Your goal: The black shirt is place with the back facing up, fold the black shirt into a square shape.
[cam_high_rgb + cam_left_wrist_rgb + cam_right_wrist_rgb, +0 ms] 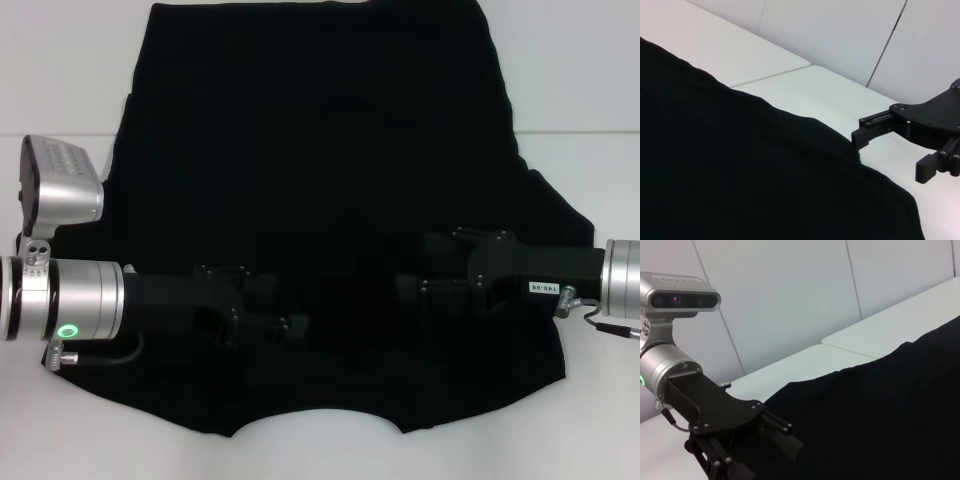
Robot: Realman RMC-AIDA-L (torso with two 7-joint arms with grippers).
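The black shirt [320, 180], a large soft plain short-sleeved T-shirt, lies spread flat on the white tabletop [590, 170] and fills most of the head view. Its straight edge runs along the far side of the table, its curved neckline faces the robot at the near edge, and a sleeve spreads out to each side. No lettering shows on the upper face of the cloth. In the wrist views the shirt [740, 175] reads as a broad dark sheet with a gently rippled border against the pale table [805, 90], and the same cloth [880, 415] slopes across the right wrist view.

The left gripper [290, 308], a rigid black two-fingered claw on a silver cylindrical wrist, reaches in over the shirt's near left part, pointing toward the shirt's middle. Its fingers stand wide apart with nothing between them, though black on black makes the gap hard to judge. It also shows in the right wrist view [747, 460], low over the cloth.

The right gripper [415, 287], of the same black build, reaches in over the shirt's near right part, pointing toward the left gripper. In the left wrist view the right gripper [890, 157] has its ridged fingers [925, 170] spread wide and empty, just at the shirt's border.
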